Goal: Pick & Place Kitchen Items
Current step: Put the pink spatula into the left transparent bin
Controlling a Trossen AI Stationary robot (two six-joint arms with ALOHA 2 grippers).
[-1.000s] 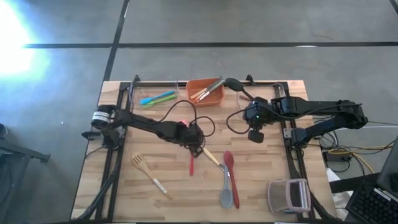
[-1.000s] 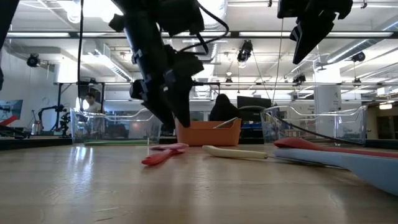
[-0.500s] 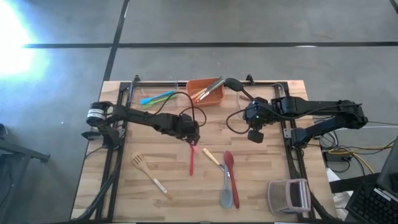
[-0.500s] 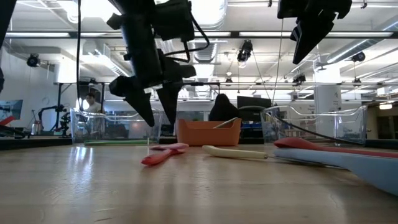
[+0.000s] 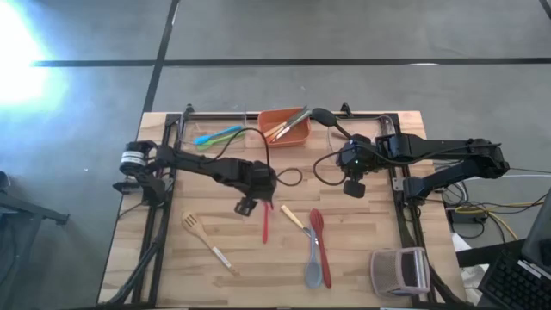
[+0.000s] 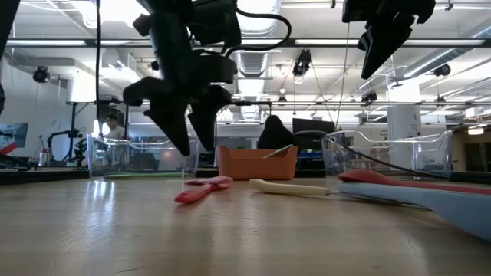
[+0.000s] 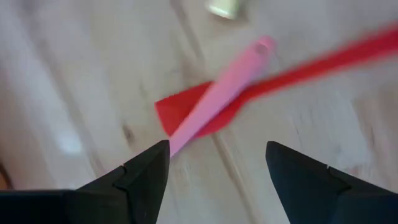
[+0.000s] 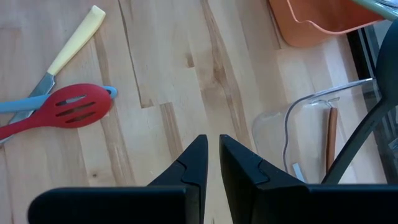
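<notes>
You are looking at the wooden table (image 5: 362, 258) first. Your left gripper (image 5: 245, 205) is hovering with fingers spread, holding nothing; the red spatula (image 5: 265, 224) and pink utensil (image 7: 217, 93) are lying crossed just ahead of it. Beyond it, the orange bin (image 5: 288, 136) is holding several utensils, and the clear bin (image 5: 211, 133) is holding a blue spoon (image 5: 207, 138) and a green spoon (image 5: 229, 133). Your right gripper (image 5: 353, 188) is waiting near the orange bin, fingers pressed together, empty.
</notes>
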